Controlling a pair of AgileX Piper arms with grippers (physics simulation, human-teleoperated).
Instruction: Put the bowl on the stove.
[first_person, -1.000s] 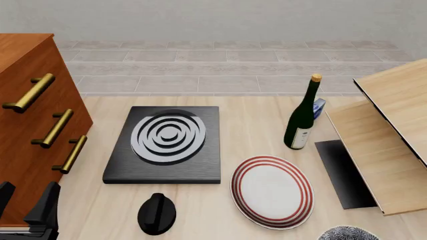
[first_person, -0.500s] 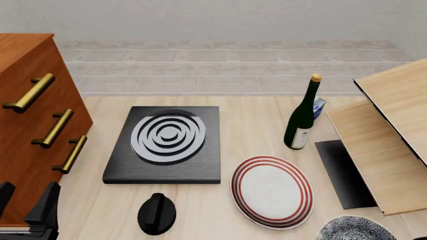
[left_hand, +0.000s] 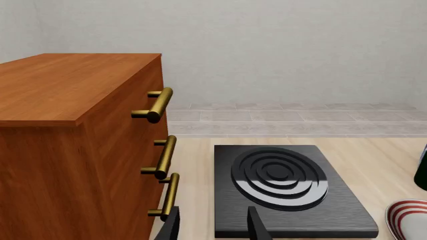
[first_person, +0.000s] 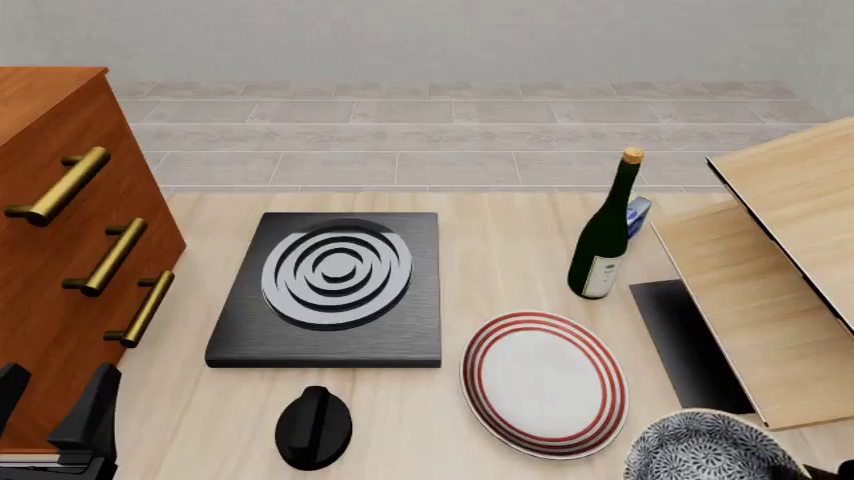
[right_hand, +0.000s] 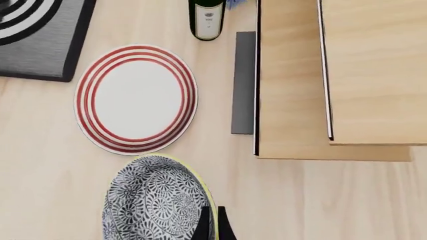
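Observation:
The speckled blue-grey bowl (first_person: 707, 448) is at the front right edge of the front view, tilted, just right of the plate. In the right wrist view the bowl (right_hand: 157, 200) has its pale rim pinched between my right gripper's fingers (right_hand: 210, 226), which are shut on it. The black stove (first_person: 334, 285) with its silver ring burner lies left of centre, well apart from the bowl; it also shows in the left wrist view (left_hand: 280, 185) and the right wrist view (right_hand: 40, 40). My left gripper (first_person: 54, 410) is open and empty at the front left, near the cabinet; the left wrist view (left_hand: 213, 227) shows it too.
A white plate with red rings (first_person: 545, 382) lies between stove and bowl. A black knob (first_person: 314, 428) sits in front of the stove. A green bottle (first_person: 605, 240) stands behind the plate. A wooden drawer cabinet (first_person: 67, 250) is at left, a pale wooden rack (first_person: 767, 290) at right.
The bowl has come further into the front view from its bottom right edge, rising and showing more of itself. The left arm has not moved.

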